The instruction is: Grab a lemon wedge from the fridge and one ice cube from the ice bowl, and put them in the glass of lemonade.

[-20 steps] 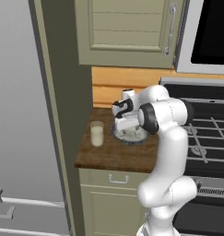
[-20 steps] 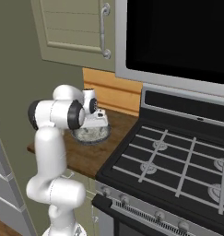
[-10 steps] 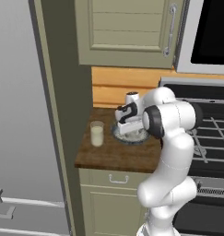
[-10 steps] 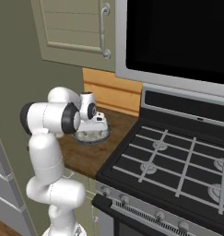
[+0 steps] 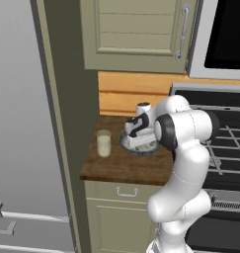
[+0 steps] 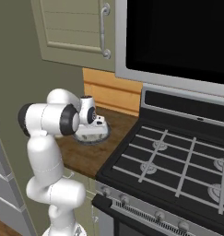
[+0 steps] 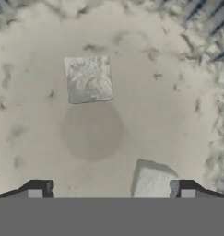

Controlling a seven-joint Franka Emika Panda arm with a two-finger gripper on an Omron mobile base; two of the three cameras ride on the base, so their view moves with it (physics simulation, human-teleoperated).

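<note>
Beige cabinets (image 5: 136,34), wooden counter (image 5: 126,165) (dark), black stove (image 6: 178,161) alongside.

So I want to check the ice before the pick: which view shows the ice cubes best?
The hand view: one ice cube lies whole on the ice bowl's pale floor, and another sits low by the open end effector. In the left base view the bowl is mostly behind the hand; the right base view shows only its rim and part of its pale inside.

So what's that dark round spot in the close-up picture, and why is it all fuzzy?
Hand view: the round patch looks like a soft shadow on the ice bowl's floor, below an ice cube; everything looks blurry up close. Left base view: sharper, evenly lit.
</note>
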